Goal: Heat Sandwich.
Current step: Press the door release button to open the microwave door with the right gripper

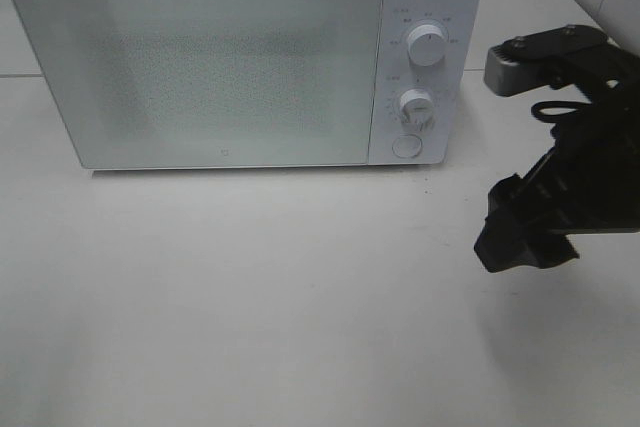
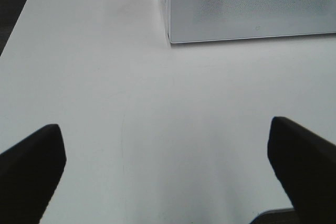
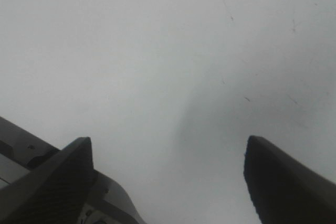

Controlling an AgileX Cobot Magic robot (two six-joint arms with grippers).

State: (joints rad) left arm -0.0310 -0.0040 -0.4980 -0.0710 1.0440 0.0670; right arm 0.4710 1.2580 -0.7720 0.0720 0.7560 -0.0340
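The table carries the microwave at 11 o'clock, door shut. No sandwich shows in any view; it may be inside. The right gripper hangs at 3 o'clock, jaws wide and empty, and the left gripper gapes empty too. The next move probably calls for the right gripper to reach the round button.

Bright, hazy, washed-out light throws soft shadows on the table.

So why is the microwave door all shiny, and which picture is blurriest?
High view: light washes over the microwave door, hiding its inside. Right wrist view: blurriest, just dim gray table and soft-edged fingers. Left wrist view: sharper, with a shadow under the microwave.
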